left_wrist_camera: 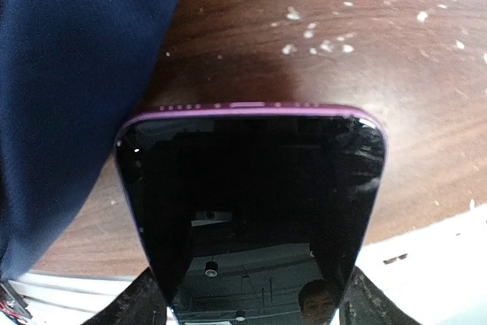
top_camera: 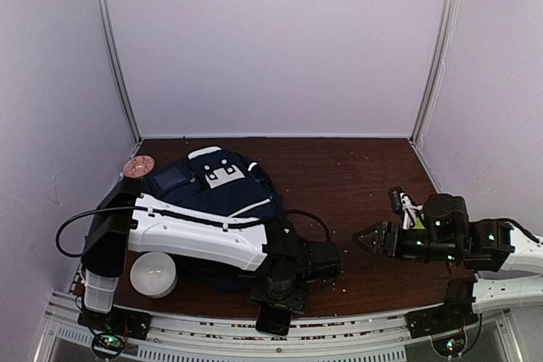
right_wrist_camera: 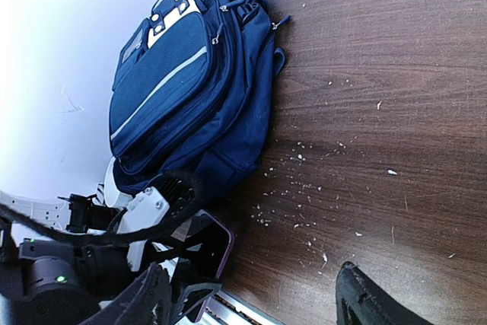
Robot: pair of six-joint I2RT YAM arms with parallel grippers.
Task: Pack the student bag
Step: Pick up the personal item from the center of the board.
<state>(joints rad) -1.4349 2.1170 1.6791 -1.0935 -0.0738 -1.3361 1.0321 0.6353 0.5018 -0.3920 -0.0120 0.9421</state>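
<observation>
The student bag (top_camera: 222,186) is a dark navy backpack with white trim, lying at the left back of the table. It also shows in the right wrist view (right_wrist_camera: 190,81) and as navy fabric in the left wrist view (left_wrist_camera: 68,74). My left gripper (top_camera: 273,307) is in front of the bag at the near table edge, shut on a phone (left_wrist_camera: 251,203) with a black screen and purple rim. The phone also shows in the right wrist view (right_wrist_camera: 221,245). My right gripper (top_camera: 365,239) is open and empty, low over the table to the right of the bag, pointing left.
A white round bowl (top_camera: 153,273) stands at the front left beside the left arm. A reddish disc (top_camera: 138,165) lies at the back left corner by the bag. White crumbs (right_wrist_camera: 304,188) are scattered on the brown table. White walls enclose the back and sides.
</observation>
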